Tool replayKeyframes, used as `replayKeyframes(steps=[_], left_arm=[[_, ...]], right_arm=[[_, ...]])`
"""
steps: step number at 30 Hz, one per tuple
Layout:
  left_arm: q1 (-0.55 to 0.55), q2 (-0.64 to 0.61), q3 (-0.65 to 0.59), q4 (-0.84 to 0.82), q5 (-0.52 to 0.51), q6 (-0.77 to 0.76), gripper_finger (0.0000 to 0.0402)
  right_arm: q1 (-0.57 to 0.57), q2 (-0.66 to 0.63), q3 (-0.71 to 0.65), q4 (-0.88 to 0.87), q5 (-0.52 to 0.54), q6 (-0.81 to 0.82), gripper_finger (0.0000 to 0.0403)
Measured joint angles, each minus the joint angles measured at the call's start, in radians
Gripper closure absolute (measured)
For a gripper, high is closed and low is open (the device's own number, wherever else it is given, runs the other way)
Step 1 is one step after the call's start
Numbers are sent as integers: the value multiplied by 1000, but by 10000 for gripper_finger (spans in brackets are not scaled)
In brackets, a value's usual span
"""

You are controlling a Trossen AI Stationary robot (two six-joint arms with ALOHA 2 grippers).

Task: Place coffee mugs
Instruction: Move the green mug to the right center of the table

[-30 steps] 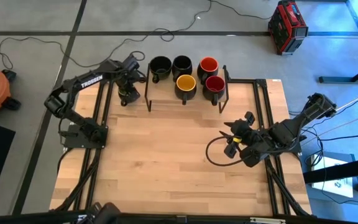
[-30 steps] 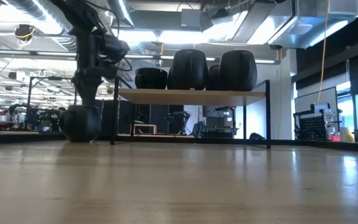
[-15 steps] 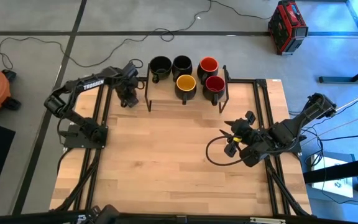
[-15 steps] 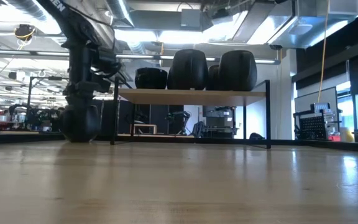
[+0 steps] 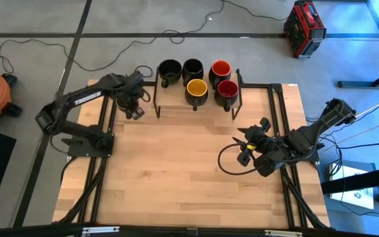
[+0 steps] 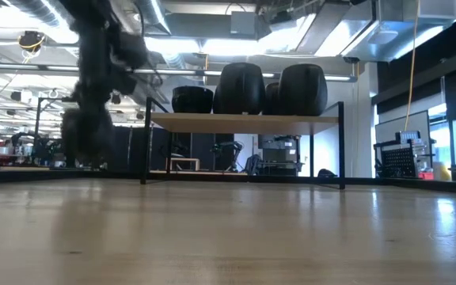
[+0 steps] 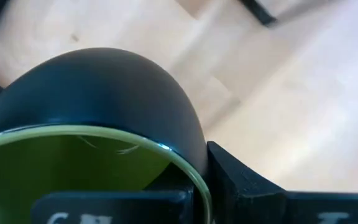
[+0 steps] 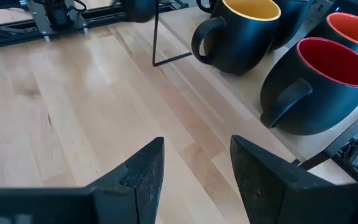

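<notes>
My left gripper (image 5: 134, 107) is shut on a coffee mug, black outside and green inside (image 7: 104, 87), just left of the wire rack (image 5: 156, 99) at the table's far left. The mug shows blurred in the low view (image 6: 84, 138). Five more mugs stand on the rack's shelf. Two have black insides (image 5: 170, 69) (image 5: 193, 68), one is orange-red (image 5: 221, 68), one yellow (image 5: 197, 87) and one dark red (image 5: 227, 89). My right gripper (image 5: 242, 141) is open and empty at the table's right side, pointing toward the rack. My left gripper holds the green mug by its rim (image 7: 185, 163), with one finger inside the mug (image 7: 104, 205) and one outside against the black wall (image 7: 241, 180). The fingers come from above. The mug sits upright, mouth up, and hangs a little above the table.
The rack has thin black uprights (image 8: 155, 37) and a wooden shelf (image 6: 244, 120) raised above the table. Bare wood lies between the rack and the near edge (image 5: 176, 171). A cable loops by my right gripper (image 5: 229, 161).
My left gripper has risen with the green mug, lifting it off the table, and has gone a little toward the table's near-left, away from the rack. The mug stays upright. My right arm has kept still.
</notes>
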Motion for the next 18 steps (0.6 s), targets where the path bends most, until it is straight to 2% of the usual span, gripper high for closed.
replayKeyframes(steps=[6, 9, 14, 18], left_arm=[[-233, -120, 39, -132, 46, -213, 388], [-384, -141, 42, -137, 76, -348, 388], [-633, -106, 43, -100, 80, -538, 388], [-754, -34, 44, 11, 81, -636, 388]], right_arm=[[0, 0, 0, -1, 0, -1, 229], [0, 0, 0, -2, 0, -6, 229], [0, 0, 0, -5, -1, -6, 229], [0, 0, 0, -10, -8, -6, 229]])
